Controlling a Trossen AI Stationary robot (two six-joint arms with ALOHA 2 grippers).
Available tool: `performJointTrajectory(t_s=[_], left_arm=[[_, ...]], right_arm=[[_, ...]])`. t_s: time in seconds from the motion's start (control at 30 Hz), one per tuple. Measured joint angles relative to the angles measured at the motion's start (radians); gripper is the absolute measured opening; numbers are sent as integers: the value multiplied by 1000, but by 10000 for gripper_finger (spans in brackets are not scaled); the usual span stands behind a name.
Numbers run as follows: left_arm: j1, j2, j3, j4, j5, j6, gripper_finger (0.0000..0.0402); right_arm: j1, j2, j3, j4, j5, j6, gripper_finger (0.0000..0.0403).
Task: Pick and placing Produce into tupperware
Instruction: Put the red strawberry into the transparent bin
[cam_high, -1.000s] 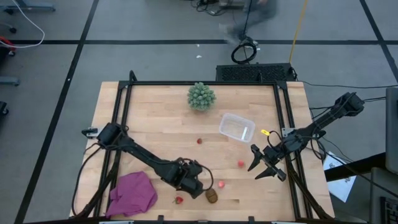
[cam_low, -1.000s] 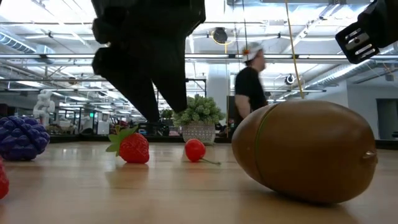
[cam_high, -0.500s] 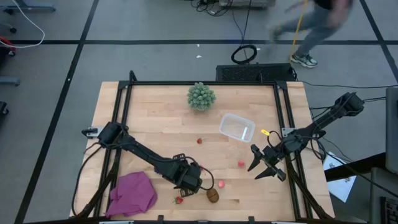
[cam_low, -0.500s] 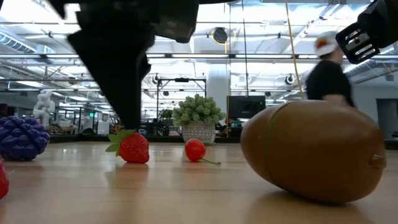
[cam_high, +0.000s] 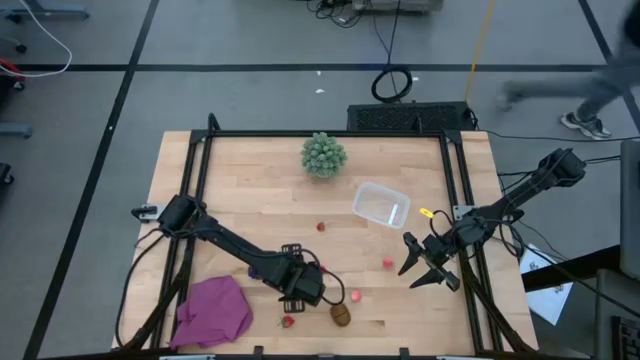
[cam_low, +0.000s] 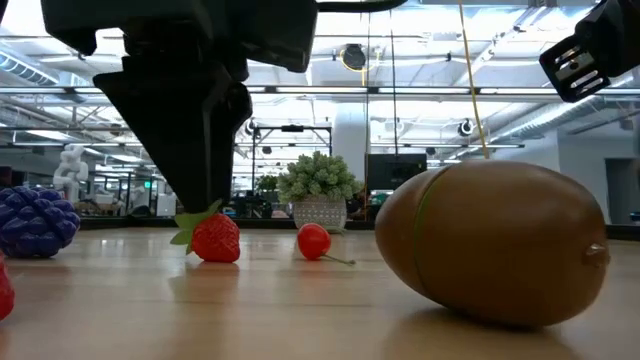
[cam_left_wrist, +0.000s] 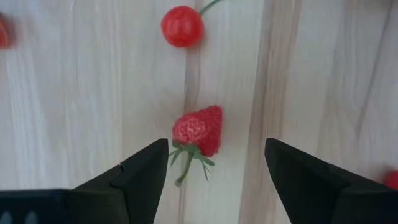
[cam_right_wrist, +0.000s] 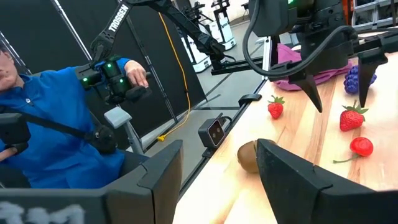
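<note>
The strawberry (cam_left_wrist: 199, 132) I am after lies on the worktop (cam_high: 260, 210) nearer its middle, leaf end toward my wrist, directly between my two spread fingers (cam_left_wrist: 146, 171). My left claw (cam_high: 303, 287) is wide open and holds nothing; it points straight down over the berry, one finger on each side with clear wood showing between them and the fruit, so that a descent and a squeeze should catch it across its width. In the low view the fingertip hangs just above the berry's green top, apart from it.

Just beyond it lies a cherry (cam_left_wrist: 182, 26) with its stem, close enough that I judge I should drop straight, so as not to nudge it. The brown kiwi (cam_high: 341, 315) rests beside my claw toward the front edge, the purple grapes (cam_low: 36, 222) on the other side, and another strawberry (cam_high: 288, 321) by the magenta cloth (cam_high: 213, 310).

The tupperware (cam_high: 381, 204) stands empty, well apart toward the right rear, near the green spiky plant (cam_high: 324, 154). Two more red pieces (cam_high: 387, 263) lie between.

My right claw (cam_high: 424, 268) waits open and empty at the right edge.
</note>
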Motion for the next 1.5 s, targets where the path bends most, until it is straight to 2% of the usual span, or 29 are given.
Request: performJointTrajectory(t_s=[0.73,1.5], left_arm=[[31,0,-1,50,1,46,271],[36,86,-2,39,28,43,271]], right_arm=[[0,0,0,0,0,0,192],[0,3,0,0,0,6,192]])
